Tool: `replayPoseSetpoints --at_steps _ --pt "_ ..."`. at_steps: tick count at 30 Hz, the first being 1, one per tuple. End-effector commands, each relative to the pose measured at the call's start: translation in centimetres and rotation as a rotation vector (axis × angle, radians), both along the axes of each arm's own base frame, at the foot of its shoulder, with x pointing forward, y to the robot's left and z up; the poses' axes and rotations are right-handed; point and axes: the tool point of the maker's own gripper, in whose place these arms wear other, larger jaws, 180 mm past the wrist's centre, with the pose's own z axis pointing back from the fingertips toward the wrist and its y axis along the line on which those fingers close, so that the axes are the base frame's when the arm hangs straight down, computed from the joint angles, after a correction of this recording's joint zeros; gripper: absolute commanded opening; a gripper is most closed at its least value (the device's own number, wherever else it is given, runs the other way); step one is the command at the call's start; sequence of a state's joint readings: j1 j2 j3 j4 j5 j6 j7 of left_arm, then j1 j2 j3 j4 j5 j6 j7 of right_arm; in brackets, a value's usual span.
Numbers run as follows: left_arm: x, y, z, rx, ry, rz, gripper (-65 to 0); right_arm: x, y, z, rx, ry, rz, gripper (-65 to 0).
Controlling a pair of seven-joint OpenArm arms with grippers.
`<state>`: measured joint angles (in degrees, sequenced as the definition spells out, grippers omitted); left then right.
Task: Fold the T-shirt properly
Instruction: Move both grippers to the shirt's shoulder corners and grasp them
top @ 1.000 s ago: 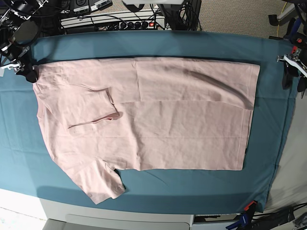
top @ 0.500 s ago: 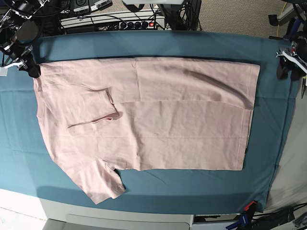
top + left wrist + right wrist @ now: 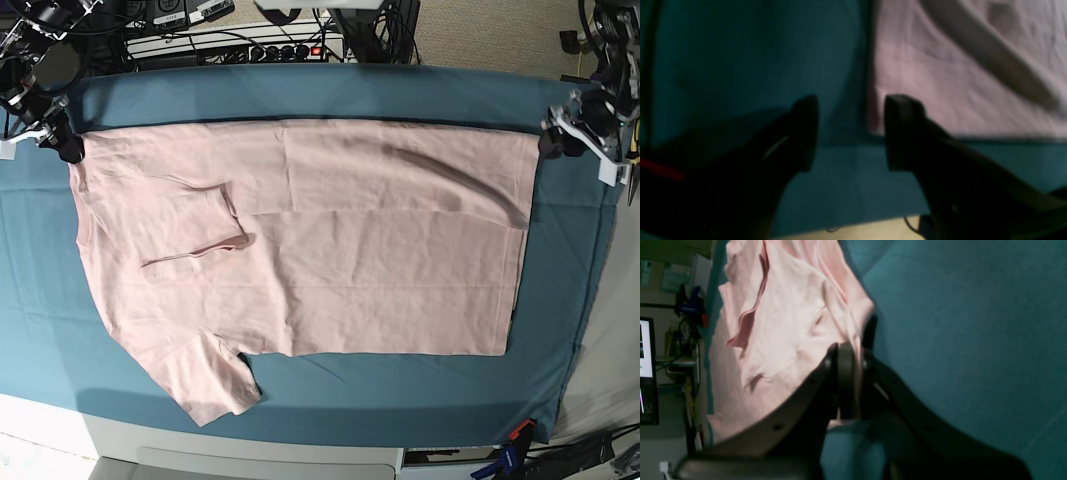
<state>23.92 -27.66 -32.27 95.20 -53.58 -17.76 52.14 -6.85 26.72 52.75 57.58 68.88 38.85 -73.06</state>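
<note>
Pinching the T-shirt [image 3: 783, 323] corner, right gripper [image 3: 851, 380] waits; left gripper [image 3: 850, 133], spread empty beside the shirt's hem, should grip equally deep.

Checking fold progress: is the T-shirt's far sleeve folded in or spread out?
Folded in: the far sleeve lies over the T-shirt body; the near sleeve sticks out.

Plain pale pink T-shirt [image 3: 300, 240] on teal table cloth [image 3: 400, 385].
</note>
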Motion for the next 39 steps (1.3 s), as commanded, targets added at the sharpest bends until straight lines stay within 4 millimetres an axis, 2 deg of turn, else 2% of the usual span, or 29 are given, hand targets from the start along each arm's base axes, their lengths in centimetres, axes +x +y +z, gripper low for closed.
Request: replayPoseSetpoints --at_steps 1,15,22,24,25,28,34,39 --pt "0.6 0.3 0.7 -0.014 -0.024 -0.001 -32.6 0.7 -1.2 1.7 -0.038 -0.043 -0.005 -65.0" --pt "0.3 -2.4 1.1 -0.159 -0.058 -0.053 -32.7 0.7 -1.2 1.7 -0.038 -0.043 -0.005 -65.0" --pt "0.2 -3.4 1.0 -0.195 -0.071 -0.051 -34.7 0.7 -1.3 1.7 -0.038 -0.045 -0.006 -65.0" --pt "0.2 -3.4 1.0 -0.194 -0.073 -0.05 -39.6 0.7 -1.3 1.7 -0.038 -0.045 -0.006 -65.0" --pt "0.2 -3.4 1.0 -0.194 -0.074 -0.05 -44.6 0.7 -1.3 1.7 -0.038 -0.045 -0.006 -65.0" --pt "0.2 -3.5 1.1 -0.193 -0.079 -0.06 -65.0 0.8 -1.2 1.8 -0.034 -0.051 -0.007 -65.0" --pt "-0.8 -3.5 0.8 -0.189 -0.055 -0.072 -65.0 0.0 -1.1 1.6 -0.031 -0.022 0.014 -65.0" --pt "-3.1 -4.8 1.1 -0.208 -0.035 -0.126 -65.0 -1.7 -2.0 2.2 -0.052 0.003 0.037 -65.0"
